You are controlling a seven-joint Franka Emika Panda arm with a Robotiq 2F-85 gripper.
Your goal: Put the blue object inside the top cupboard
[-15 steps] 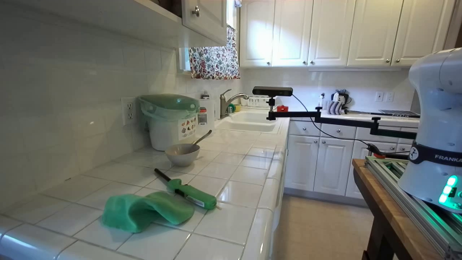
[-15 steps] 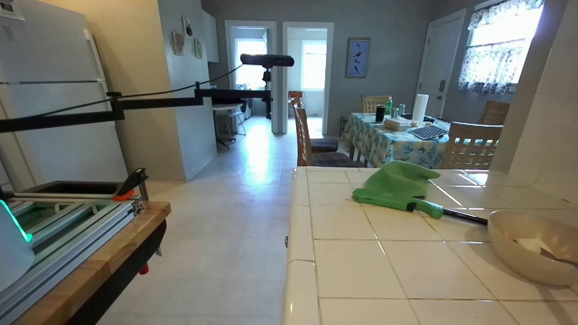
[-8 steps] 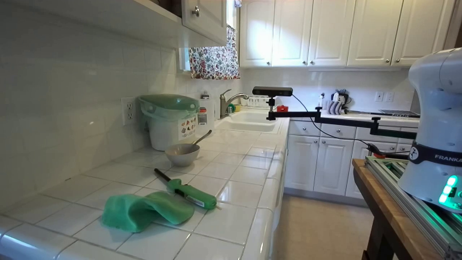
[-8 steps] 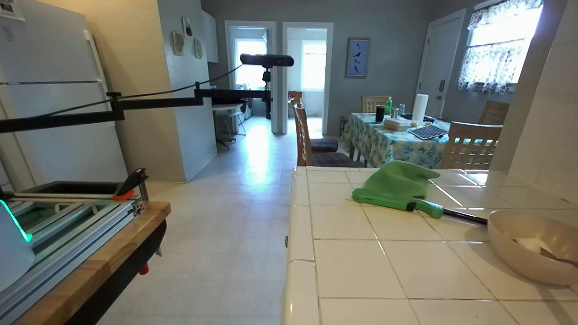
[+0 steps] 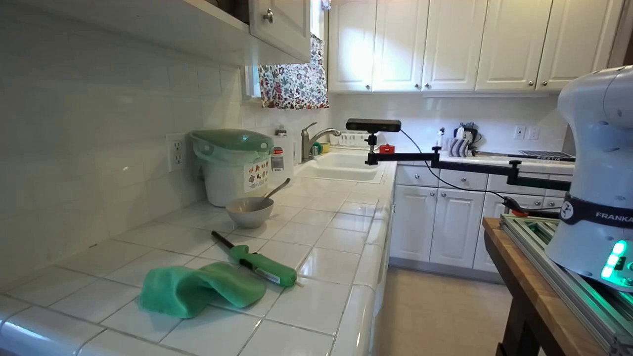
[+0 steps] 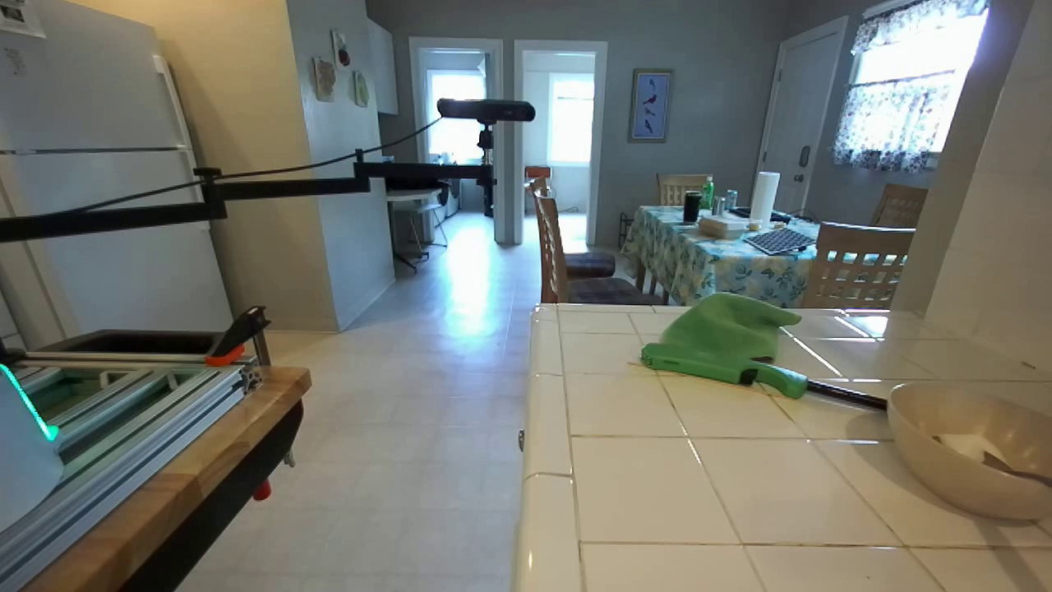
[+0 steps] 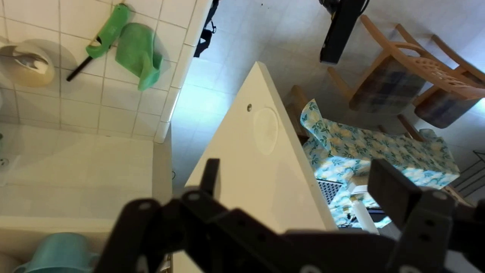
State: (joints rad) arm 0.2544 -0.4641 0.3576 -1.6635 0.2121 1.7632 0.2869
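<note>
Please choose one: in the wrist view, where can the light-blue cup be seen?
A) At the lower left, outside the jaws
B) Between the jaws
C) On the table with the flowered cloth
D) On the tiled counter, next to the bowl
A: the light-blue cup shows at the lower left of the wrist view, to the left of the jaws, which stand wide apart.

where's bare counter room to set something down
Bare tiles lie between the bowl and the front edge, and between the cloth and the wall. Crowded: the cloth and lighter lie close together, and the bowl sits near the bin.
</note>
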